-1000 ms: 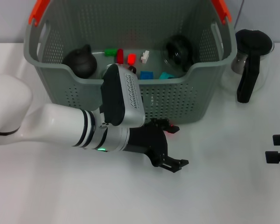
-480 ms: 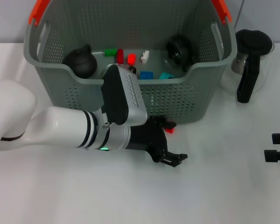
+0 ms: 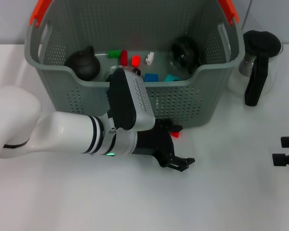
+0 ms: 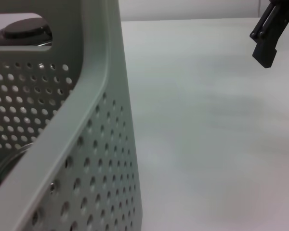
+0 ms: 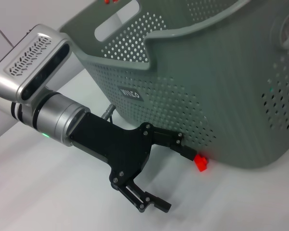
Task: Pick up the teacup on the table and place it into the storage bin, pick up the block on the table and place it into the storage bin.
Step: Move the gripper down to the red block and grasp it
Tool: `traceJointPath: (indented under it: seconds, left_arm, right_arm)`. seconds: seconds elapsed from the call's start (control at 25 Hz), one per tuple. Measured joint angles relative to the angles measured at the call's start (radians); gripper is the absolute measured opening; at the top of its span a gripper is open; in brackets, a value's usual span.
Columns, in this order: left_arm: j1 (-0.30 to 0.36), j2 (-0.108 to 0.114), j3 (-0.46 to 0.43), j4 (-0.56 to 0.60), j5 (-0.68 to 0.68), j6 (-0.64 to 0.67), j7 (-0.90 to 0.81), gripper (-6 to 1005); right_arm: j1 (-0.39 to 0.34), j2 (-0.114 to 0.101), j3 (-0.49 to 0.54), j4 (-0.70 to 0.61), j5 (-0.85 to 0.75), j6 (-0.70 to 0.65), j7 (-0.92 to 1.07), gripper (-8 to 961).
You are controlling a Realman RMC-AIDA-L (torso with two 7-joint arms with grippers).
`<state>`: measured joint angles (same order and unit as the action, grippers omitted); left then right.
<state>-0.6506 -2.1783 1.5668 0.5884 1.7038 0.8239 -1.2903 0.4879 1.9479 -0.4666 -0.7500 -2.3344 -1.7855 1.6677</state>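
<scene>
Head view shows us the left gripper (image 3: 176, 147) low on the counter (image 3: 221, 192), jaws spread wide, holding nothing. We see one finger touching the small red block (image 5: 201, 162), which lies against the front wall of the storage bin (image 3: 192, 103). The right gripper (image 3: 286, 151) waits at the counter's right edge; we cannot tell its jaws.

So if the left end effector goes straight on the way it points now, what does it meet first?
Probably nothing close: the left end effector, open, points right across bare table. The red block lies beside its far finger. Farther along is the parked right end effector.
</scene>
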Motion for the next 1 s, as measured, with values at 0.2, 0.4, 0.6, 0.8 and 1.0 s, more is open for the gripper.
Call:
traceJointPath:
  seconds: [0.2,0.4,0.6,0.8,1.0]
  left_arm:
    - [0.003,0.0,0.004,0.0,-0.006,-0.001,0.005,934]
    - [0.005,0.0,0.015,0.0,-0.006,-0.004,0.006,934]
    - [0.005,0.0,0.021,-0.005,-0.006,-0.011,0.007,934]
    - [0.005,0.0,0.025,-0.006,-0.007,-0.017,0.007,934]
    - [0.004,0.0,0.026,-0.006,-0.009,-0.026,0.007,934]
  right_arm:
    - [0.001,0.0,0.0,0.0,0.0,0.0,-0.002,940]
    - [0.002,0.0,0.0,0.0,0.0,0.002,-0.002,941]
    - [0.002,0.001,0.0,0.0,0.001,0.002,-0.002,940]
    - [0.002,0.002,0.0,0.0,0.001,0.002,-0.002,941]
    - [0.002,0.002,-0.001,0.0,0.001,0.007,-0.002,941]
